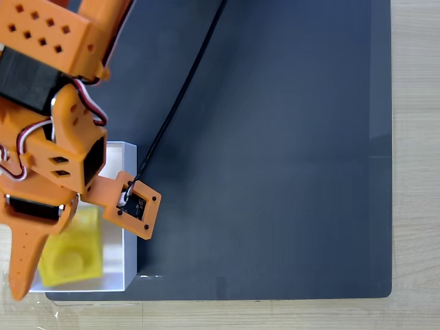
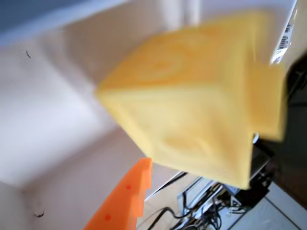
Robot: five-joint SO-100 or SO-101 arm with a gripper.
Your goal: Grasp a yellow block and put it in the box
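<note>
Gripper [image 1: 41,254]: orange two-finger printed gripper, low at the left of the fixed view; it has let go of the cube.
Block [image 1: 71,249]: bright yellow plastic cube, round stud up, just right of the long finger [image 1: 26,258]; wrist view shows it close, blurred [image 2: 192,105].
Box [image 1: 130,206]: white thin-walled open tray under gripper and cube; holds nothing else visible.
Worktop [image 1: 275,137]: dark mat to the right.
Judgement: release is done.

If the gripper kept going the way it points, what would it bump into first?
Probably the yellow block, which lies just beside the gripper inside the box. Depth is unclear, so it might meet the box's white floor instead.
</note>
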